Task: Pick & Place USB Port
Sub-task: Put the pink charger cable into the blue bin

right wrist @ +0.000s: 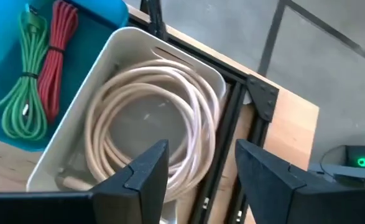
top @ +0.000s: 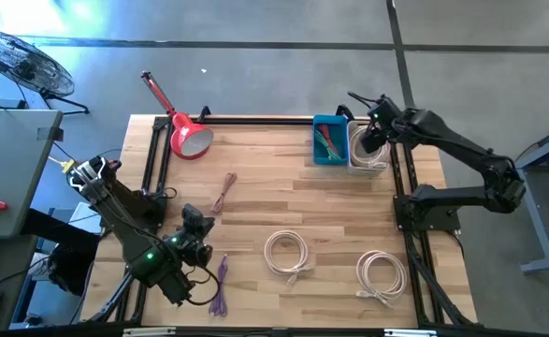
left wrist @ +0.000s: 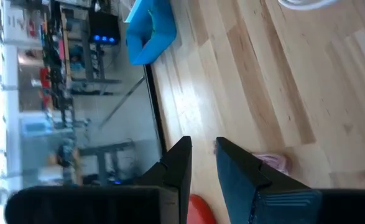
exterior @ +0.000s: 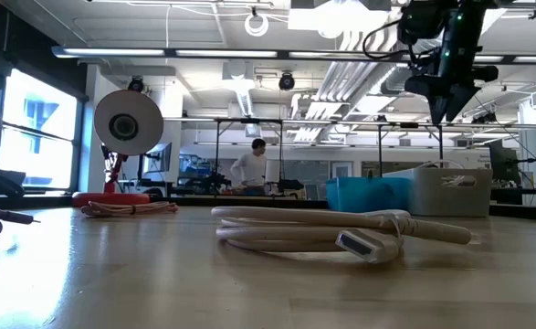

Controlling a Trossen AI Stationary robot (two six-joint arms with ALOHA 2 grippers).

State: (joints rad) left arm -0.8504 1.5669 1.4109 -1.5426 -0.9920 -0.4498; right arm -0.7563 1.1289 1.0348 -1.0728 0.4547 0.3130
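Two white coiled USB cables lie flat on the table, one (top: 288,253) near the middle and one (top: 382,276) toward the near right; the nearer coil (exterior: 341,233) fills the low view. A third white coil (right wrist: 154,134) lies inside the white bin (top: 368,150). My right gripper (top: 375,131) (right wrist: 198,162) hovers open above that bin and holds nothing. In the low view it (exterior: 446,105) hangs clear over the bin (exterior: 446,192). My left gripper (top: 195,225) (left wrist: 202,152) waits near the table's near left, its fingers slightly apart and empty.
A blue bin (top: 328,140) with green and red cables (right wrist: 36,74) stands left of the white bin. A red desk lamp (top: 188,136) sits at the far left. A pink cable (top: 223,192) and a purple cable (top: 220,285) lie on the wood. Black frame rails (top: 400,178) edge the table.
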